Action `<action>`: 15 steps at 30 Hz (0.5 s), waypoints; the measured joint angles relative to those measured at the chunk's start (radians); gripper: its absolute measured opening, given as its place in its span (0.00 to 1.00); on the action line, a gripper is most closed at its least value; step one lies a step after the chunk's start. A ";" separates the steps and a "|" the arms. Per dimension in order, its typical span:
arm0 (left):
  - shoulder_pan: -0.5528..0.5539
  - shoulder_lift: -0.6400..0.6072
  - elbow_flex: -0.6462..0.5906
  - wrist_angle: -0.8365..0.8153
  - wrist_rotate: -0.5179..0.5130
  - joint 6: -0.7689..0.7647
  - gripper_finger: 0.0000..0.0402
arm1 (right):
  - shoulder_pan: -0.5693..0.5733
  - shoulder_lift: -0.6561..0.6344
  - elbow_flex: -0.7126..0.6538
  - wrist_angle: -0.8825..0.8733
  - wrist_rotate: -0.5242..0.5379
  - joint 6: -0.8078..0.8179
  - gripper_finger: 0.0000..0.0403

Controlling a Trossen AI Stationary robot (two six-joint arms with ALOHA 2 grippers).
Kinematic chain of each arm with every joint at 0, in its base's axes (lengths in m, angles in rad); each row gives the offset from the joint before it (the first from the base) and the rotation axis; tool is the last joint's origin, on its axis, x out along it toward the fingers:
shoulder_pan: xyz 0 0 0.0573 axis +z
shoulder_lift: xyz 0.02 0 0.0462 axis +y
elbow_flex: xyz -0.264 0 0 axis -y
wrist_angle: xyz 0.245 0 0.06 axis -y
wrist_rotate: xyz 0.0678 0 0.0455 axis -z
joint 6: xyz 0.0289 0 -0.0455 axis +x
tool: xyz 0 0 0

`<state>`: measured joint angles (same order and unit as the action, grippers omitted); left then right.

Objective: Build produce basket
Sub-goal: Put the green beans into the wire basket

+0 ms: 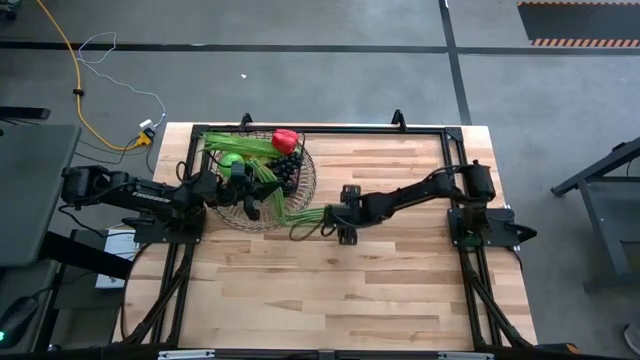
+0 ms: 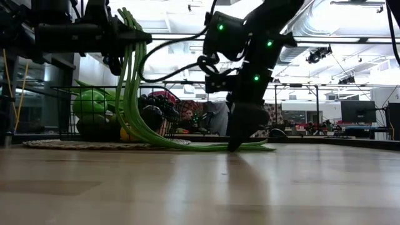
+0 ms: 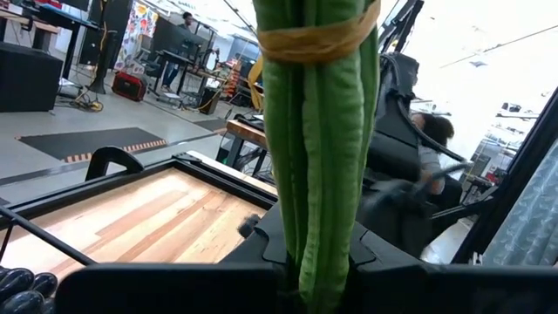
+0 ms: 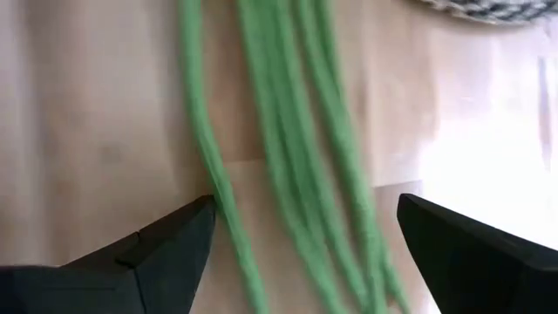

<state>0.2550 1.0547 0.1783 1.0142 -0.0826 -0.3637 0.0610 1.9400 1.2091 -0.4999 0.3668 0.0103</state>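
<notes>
Basket: dark wire-mesh rectangular basket (image 1: 262,190) sits at ten o'clock on the wooden tabletop (image 1: 400,280), already holding red pepper (image 1: 285,140), grapes and green fruit.
Beans: bundle of long green beans (image 1: 285,200) (banded at one end) clamped in the left tool (image 1: 243,192) above the basket, tails trailing out onto the wood.
Right tool (image 1: 338,218): fingers spread over those tails, gripping nothing.
Left to do: tucking the beans in.

Near tabletop (image 1: 340,300) bare beyond beans (image 1: 305,222).

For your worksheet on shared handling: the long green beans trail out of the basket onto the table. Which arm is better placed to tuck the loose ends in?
The right. Its open gripper sits low over the beans' trailing ends on the table, while the left gripper is occupied, holding the banded end above the basket.
</notes>
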 joint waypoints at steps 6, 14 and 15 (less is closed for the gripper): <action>0.000 0.000 0.000 0.000 0.000 0.000 0.04 | -0.083 0.000 0.000 0.019 -0.100 -0.063 0.86; 0.000 0.000 0.000 0.000 0.000 0.000 0.04 | -0.156 0.000 0.000 0.027 -0.200 -0.073 0.86; 0.000 0.000 0.000 0.000 0.000 0.000 0.04 | -0.162 0.000 0.000 0.027 -0.201 -0.060 0.86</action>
<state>0.2550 1.0547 0.1783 1.0138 -0.0825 -0.3637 -0.1009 1.9396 1.2091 -0.4733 0.1655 -0.0499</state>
